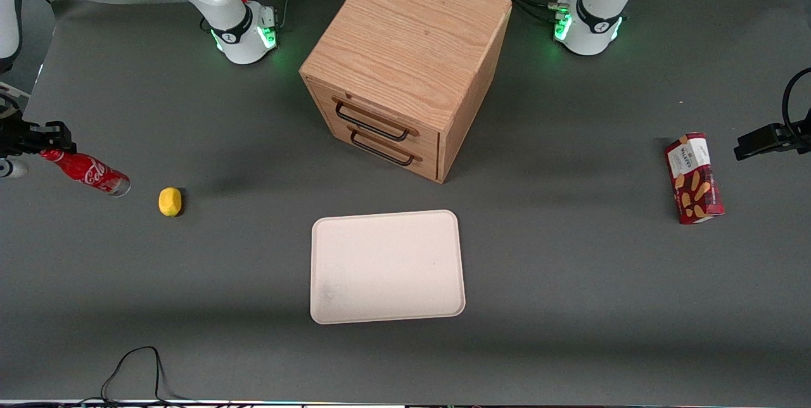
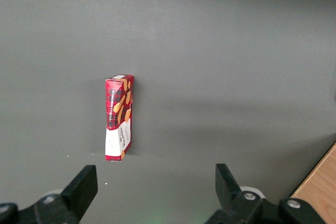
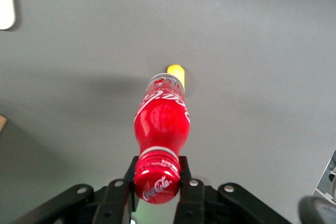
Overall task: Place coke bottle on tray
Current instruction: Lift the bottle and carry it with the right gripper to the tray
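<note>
The small red coke bottle [image 1: 89,172] [image 3: 161,121] hangs tilted above the table at the working arm's end, held by its neck just below the red cap. My right gripper [image 1: 49,144] [image 3: 156,174] is shut on that neck, one black finger on each side. The bottle's base points toward the middle of the table. The cream-white tray [image 1: 386,267] lies flat in front of the wooden cabinet, nearer the front camera, well away from the bottle; one corner of the tray [image 3: 6,1] shows in the right wrist view. Nothing lies on the tray.
A small yellow object [image 1: 170,201] [image 3: 176,73] lies on the grey table just past the bottle's base. A wooden two-drawer cabinet [image 1: 405,66] stands mid-table. A red snack box [image 1: 693,178] [image 2: 119,117] lies toward the parked arm's end. Cables [image 1: 136,373] trail at the front edge.
</note>
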### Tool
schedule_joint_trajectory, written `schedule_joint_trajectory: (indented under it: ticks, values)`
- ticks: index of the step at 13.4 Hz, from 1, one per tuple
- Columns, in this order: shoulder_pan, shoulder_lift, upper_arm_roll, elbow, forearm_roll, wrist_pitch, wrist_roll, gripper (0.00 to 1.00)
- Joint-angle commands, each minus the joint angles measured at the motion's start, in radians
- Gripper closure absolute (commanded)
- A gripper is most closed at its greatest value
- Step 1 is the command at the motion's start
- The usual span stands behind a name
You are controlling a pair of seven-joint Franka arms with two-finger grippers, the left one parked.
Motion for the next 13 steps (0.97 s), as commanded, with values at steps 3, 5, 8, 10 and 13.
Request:
schedule_joint_trajectory:
  ticks: [3,5,8,10,13]
  values:
    - [0.006,0.236,-0.007,0.318,0.138,-0.152,0.038,1.0]
    - [0.005,0.308,0.036,0.388,0.156,-0.152,0.066,1.0]
    - [0.005,0.422,0.112,0.516,0.156,-0.152,0.116,1.0]
    - [0.0,0.488,0.177,0.58,0.156,-0.129,0.181,1.0]
    - [-0.003,0.577,0.279,0.62,0.156,-0.031,0.319,1.0]
